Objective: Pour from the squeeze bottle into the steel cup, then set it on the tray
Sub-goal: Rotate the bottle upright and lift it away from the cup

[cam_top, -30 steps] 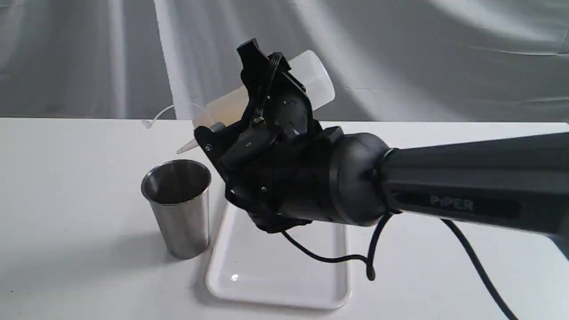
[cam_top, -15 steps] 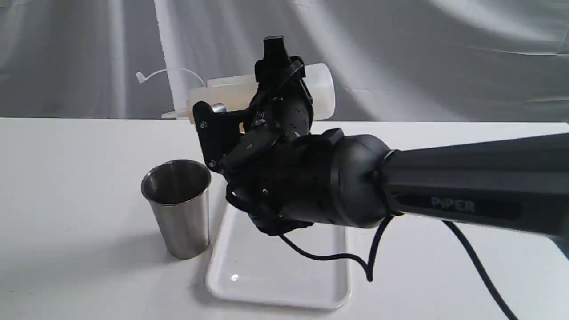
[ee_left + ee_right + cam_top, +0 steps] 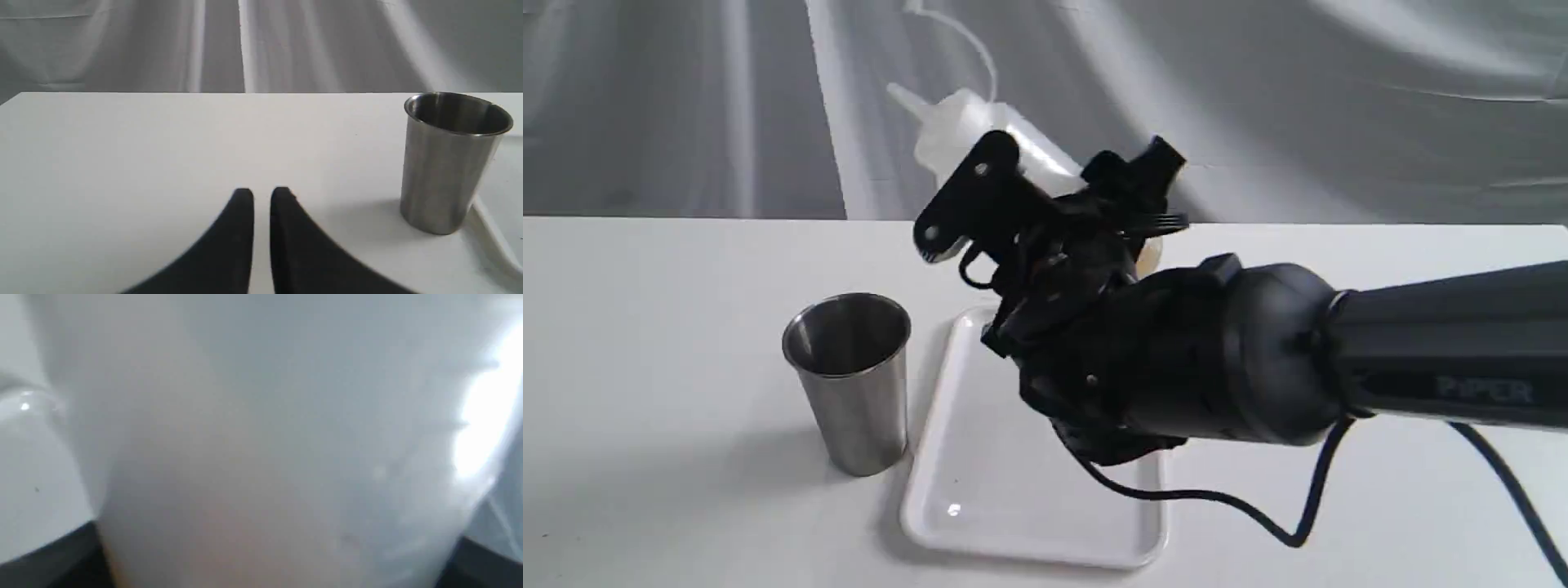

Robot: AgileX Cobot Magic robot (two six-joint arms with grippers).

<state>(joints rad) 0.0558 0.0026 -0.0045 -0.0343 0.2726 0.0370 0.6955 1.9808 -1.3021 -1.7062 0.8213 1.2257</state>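
Exterior view: the right claw [image 3: 1054,192] is clenched on the bottle [image 3: 952,131] and holds it in the air above the tray's [image 3: 1029,555] 12 o'clock end. The bottle leans with its nozzle up toward 11 o'clock, and the cap strap curls above it. An amber tint shows low in the body beside the fingers. The cup [image 3: 854,384] stands upright on the table [image 3: 645,327], just off the tray's 9 o'clock edge, and its dark inside does not show whether it holds any liquid. In the right wrist view the bottle's pale wall fills the picture and hides the rest.

In the left wrist view the left claw [image 3: 262,196] hangs over bare table. Its tips are almost together with a thin gap, and it grasps nothing. The cup is at its 2 o'clock.

With the nozzle raised and turned away from the cup, nothing is pouring. I judge that the step in hand is setting the bottle on the tray. The next move needs the wrist rolled until the bottle stands straight, then a slow drop onto the bare middle of the tray. The base should land flat, clear of the rim and of the cup, before the claw lets go.
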